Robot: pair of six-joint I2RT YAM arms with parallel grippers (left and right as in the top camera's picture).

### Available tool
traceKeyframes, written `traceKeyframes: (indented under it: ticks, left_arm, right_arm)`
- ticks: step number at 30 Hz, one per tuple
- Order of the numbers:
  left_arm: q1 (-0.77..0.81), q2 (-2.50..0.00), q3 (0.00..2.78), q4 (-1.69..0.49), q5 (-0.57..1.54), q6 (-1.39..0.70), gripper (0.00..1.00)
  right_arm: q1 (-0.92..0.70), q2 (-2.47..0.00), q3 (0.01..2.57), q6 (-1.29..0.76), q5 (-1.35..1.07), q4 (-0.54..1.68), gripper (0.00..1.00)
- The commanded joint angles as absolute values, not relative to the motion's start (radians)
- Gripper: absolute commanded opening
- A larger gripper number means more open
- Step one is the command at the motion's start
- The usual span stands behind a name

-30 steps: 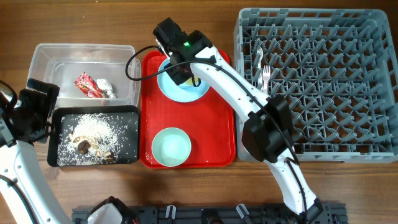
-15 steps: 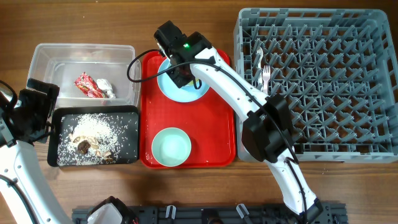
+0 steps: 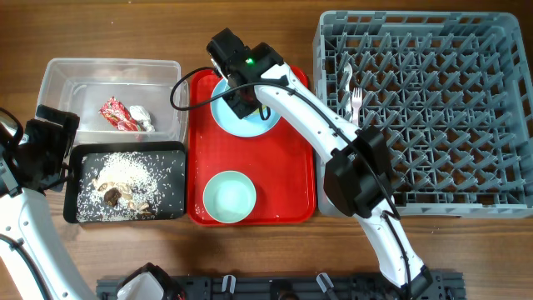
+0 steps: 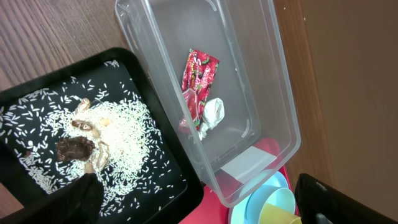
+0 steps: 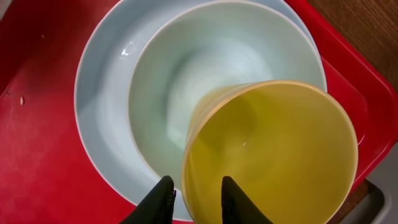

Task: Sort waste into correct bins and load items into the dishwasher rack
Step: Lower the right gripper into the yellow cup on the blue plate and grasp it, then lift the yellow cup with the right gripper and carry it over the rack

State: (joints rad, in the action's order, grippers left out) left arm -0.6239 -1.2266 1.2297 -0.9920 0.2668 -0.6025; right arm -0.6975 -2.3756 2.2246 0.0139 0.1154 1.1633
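Note:
My right gripper (image 5: 198, 186) is still open around the rim of the small yellow cup (image 5: 280, 155), one finger outside it and one inside. The cup leans in the small light blue bowl (image 5: 186, 81), which sits on the light blue plate (image 5: 102, 118) at the back of the red tray (image 3: 291, 183). Nearer the front of that tray is the pale green bowl (image 3: 229, 197). The red wrapper (image 3: 118, 115) and white tissue (image 3: 141, 117) lie in the clear tub (image 3: 58, 83). Rice with brown scraps (image 3: 125, 171) covers the black tray (image 3: 171, 196). My left gripper (image 4: 202, 208) hangs open by the black tray's back left corner.
The grey dishwasher rack (image 3: 433, 108) fills the right side, with a white fork (image 3: 356, 100) standing among its pegs. My right arm reaches from the front edge across the rack's left wall. The tub and black tray sit flush against the red tray's left side.
The right wrist has shifted very slightly over the plate. Nothing else has moved.

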Motion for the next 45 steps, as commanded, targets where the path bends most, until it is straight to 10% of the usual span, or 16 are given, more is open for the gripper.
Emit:
traceKeyframes:
  ticks: [1, 6, 18, 26, 45]
  left_arm:
    - [-0.628, -1.225, 1.244, -0.992, 0.268, -0.580, 1.00]
    - [-0.628, -1.225, 1.244, -0.992, 0.268, -0.580, 1.00]
    - [-0.628, -1.225, 1.244, -0.992, 0.268, -0.580, 1.00]
    - [-0.628, -1.225, 1.244, -0.992, 0.268, -0.580, 1.00]
    - [-0.628, -1.225, 1.244, -0.992, 0.268, -0.580, 1.00]
  right_arm:
    - [-0.701, -2.377, 2.215, 0.023, 0.104, 1.168, 0.22]
    - [-0.701, -2.377, 2.215, 0.024, 0.104, 1.166, 0.04]
    - [-0.662, -2.064, 2.294, 0.022, -0.049, 1.182, 0.04]
    - [-0.311, -1.787, 2.294, 0.000, -0.468, 1.142, 0.04]
    - [0.166, -2.352, 2.265, 0.233, -1.269, 1.105, 0.04]
